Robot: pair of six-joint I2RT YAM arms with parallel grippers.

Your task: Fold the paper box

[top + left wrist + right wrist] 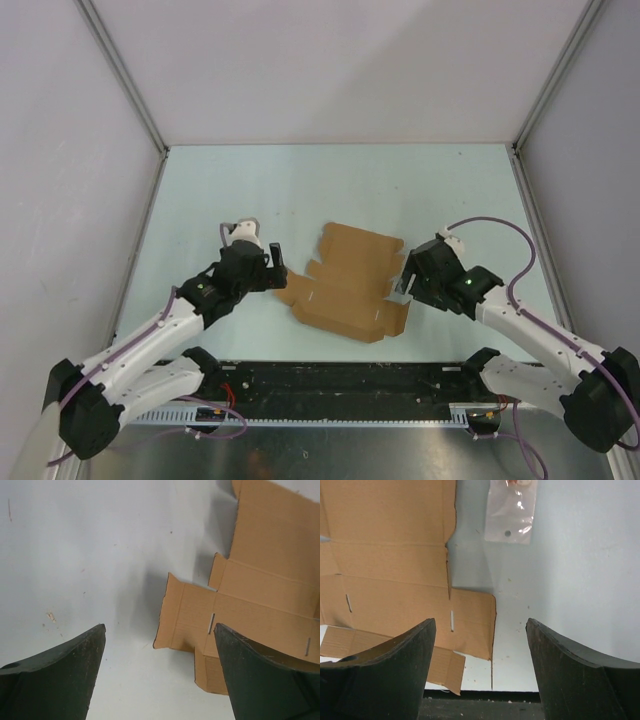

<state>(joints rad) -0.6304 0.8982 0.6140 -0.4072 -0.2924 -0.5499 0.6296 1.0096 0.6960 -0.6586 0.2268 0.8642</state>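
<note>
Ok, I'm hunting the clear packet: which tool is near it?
The right tool: its wrist view shows the packet just ahead, beside the box. None shows by the left tool.

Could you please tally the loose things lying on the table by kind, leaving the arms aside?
paper box, flat brown cardboard: 1
clear plastic packet: 1
Total: 2

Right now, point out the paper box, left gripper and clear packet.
paper box [350,285], top view, centre panel.
left gripper [159,628], left wrist view, midway between fingertips.
clear packet [512,510], right wrist view, middle.
</note>
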